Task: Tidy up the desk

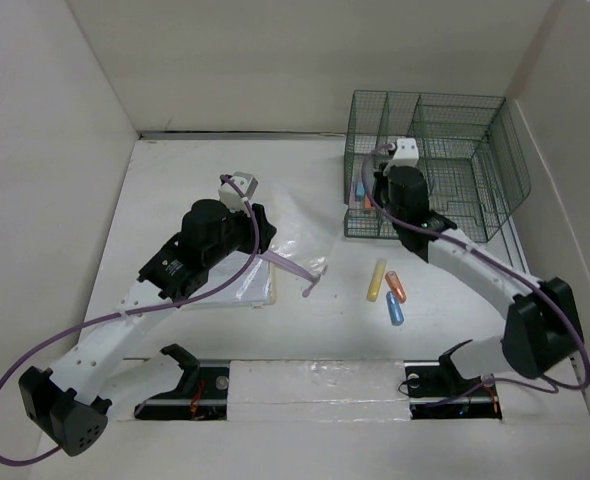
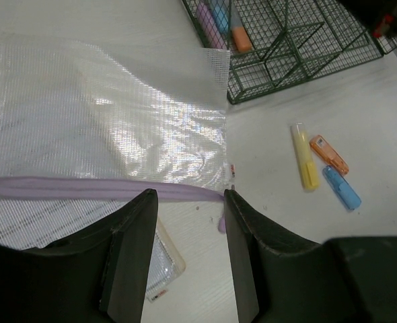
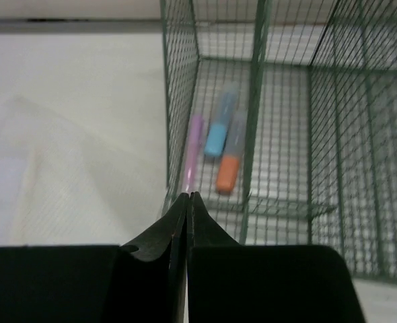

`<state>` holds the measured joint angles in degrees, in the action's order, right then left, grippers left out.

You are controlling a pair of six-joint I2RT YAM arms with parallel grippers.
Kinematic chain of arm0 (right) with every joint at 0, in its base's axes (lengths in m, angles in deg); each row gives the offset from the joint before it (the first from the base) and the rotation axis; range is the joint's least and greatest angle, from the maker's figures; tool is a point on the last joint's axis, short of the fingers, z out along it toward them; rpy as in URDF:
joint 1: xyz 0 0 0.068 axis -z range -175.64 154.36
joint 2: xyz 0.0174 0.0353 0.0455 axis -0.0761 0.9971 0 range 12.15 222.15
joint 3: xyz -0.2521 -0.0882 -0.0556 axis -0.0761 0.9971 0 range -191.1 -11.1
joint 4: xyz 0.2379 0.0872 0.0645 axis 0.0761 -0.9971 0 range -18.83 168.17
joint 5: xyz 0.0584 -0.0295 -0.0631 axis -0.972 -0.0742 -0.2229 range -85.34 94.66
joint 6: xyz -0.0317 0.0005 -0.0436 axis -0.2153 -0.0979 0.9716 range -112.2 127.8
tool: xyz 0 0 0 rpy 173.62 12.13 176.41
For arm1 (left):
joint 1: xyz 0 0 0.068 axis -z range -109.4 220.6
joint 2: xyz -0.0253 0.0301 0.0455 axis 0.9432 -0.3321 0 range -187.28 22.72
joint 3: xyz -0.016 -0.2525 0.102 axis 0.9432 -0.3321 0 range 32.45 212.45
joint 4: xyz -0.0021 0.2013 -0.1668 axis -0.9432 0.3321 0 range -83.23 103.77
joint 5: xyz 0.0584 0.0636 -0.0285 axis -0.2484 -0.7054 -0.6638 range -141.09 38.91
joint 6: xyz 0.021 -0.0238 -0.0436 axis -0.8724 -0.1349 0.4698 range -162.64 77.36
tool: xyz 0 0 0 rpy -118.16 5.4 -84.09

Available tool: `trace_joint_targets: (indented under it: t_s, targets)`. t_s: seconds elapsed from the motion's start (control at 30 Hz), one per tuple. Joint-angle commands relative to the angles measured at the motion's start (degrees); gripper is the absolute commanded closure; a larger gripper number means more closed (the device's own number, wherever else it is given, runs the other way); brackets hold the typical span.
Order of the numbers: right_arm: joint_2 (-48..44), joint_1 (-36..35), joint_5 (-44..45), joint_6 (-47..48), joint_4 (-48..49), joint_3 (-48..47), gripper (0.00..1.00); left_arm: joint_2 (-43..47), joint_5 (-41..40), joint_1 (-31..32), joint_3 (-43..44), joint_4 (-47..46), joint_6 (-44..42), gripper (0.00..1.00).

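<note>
At upper right, the right gripper (image 3: 187, 196) is shut at the end of a purple pen (image 3: 194, 148) inside the rack (image 1: 422, 98); the left gripper (image 2: 188, 195) hangs spread.

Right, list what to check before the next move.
1. Check left gripper is open: ok.
2. Check mesh pouch lies flat below it: ok.
3. Check right gripper grips the purple pen: cannot tell; jaws shut, pen's end meets the tips.
4. Check yellow highlighter, orange highlighter and blue highlighter are put away: not ok, loose on the desk.
5. Check organizer is upright: ok.
</note>
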<state>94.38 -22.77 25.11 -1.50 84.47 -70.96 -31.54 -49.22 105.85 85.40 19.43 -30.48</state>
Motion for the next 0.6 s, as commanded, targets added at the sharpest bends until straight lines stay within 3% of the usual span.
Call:
trace_joint_targets:
  t_s: [0.0, 0.13, 0.17, 0.2, 0.3, 0.37, 0.57]
  targets:
    - [-6.46, -3.96, -1.02, -4.84, -1.64, 8.33, 1.00, 0.47, 0.15, -0.09, -0.48, -1.77, -0.56, 0.60]
    - [-14.46, -8.62, 0.64, -11.86, -11.73, 20.55, 0.97, 0.38, 0.42, -0.09, -0.48, -1.94, -0.56, 0.60]
    - [-17.95, -9.25, 0.65, -13.62, -15.76, 24.31, 0.90, 0.30, 0.85, -0.09, -0.39, -1.94, -0.65, 0.60]
    - [-19.90, -9.95, 0.56, -16.60, -17.28, 25.83, 0.72, 0.21, 0.86, -0.09, -0.39, -1.94, -0.56, 0.60]
    - [-26.15, -11.18, -0.49, -18.02, -20.54, 30.49, 0.52, -0.05, 1.12, -0.09, -0.21, -2.03, -0.56, 0.60]
    - [-27.30, -11.18, -0.76, -19.08, -20.54, 32.16, 0.48, -0.06, 1.47, -0.09, -0.21, -2.12, -0.65, 0.60]
    - [-21.60, -10.66, -2.51, -17.69, -18.36, 29.89, 0.52, 0.21, 1.56, -0.09, -0.48, -2.03, -0.56, 0.60]
